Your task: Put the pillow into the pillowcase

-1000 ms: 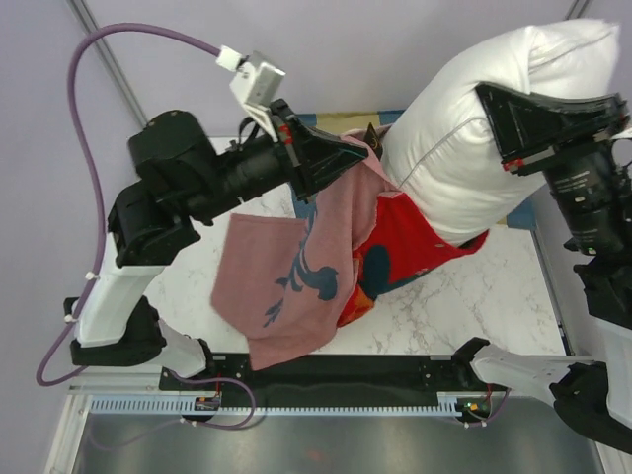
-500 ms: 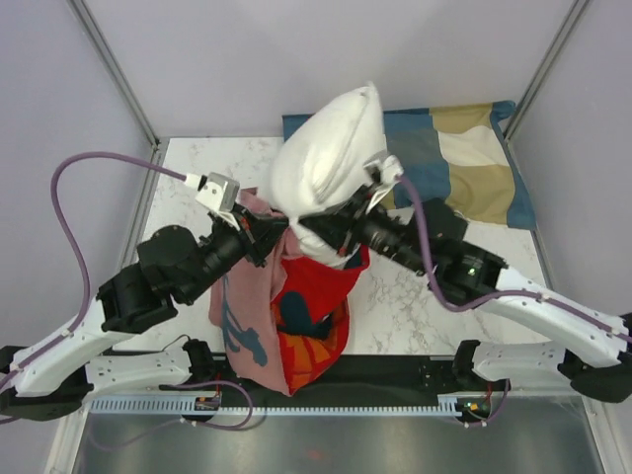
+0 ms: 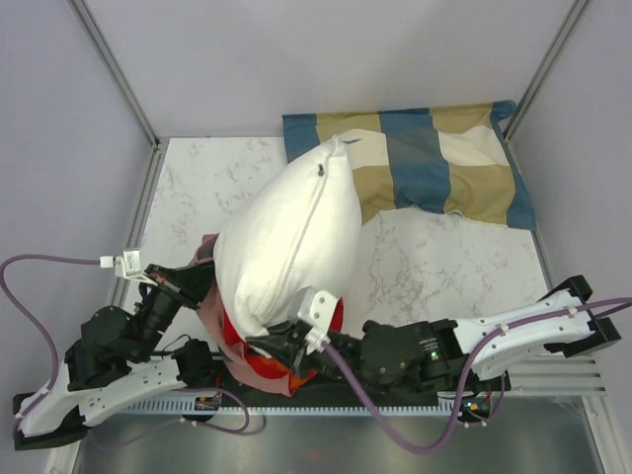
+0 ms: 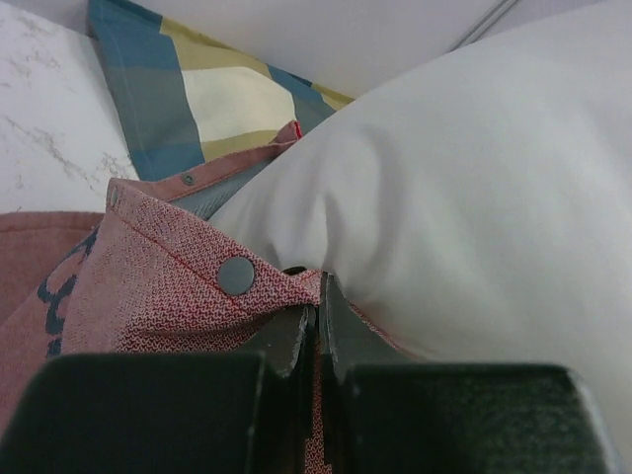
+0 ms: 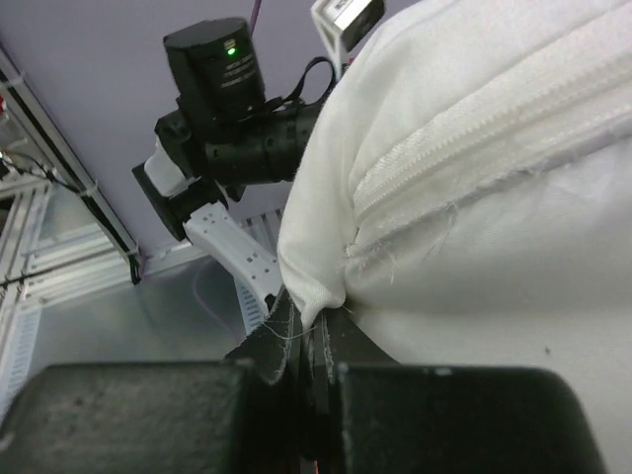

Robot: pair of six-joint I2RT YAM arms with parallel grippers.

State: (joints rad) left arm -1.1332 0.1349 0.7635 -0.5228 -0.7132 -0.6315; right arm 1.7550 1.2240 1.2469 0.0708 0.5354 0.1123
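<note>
The white pillow [image 3: 286, 242] is held in the air lengthwise over the near middle of the table, its far corner towards the checked cloth. The red pillowcase [image 3: 240, 348] is mostly hidden under its near end; only a bunched red and pink part shows. My left gripper [image 3: 202, 286] is shut on the pillowcase's pink snap-button edge [image 4: 183, 286], right beside the pillow [image 4: 474, 197]. My right gripper [image 3: 286, 348] is shut on the pillow's near corner [image 5: 316, 286], by its zip seam [image 5: 474, 148].
A blue, tan and cream checked cloth [image 3: 444, 163] lies at the table's back right. Enclosure posts stand at both back corners. A black rail [image 3: 415, 380] runs along the near edge. The left arm [image 5: 227, 128] shows in the right wrist view.
Both arms have come lower and pulled back to the near edge. The pillow has come down but is still held in the air over the pillowcase, which now hardly shows.
</note>
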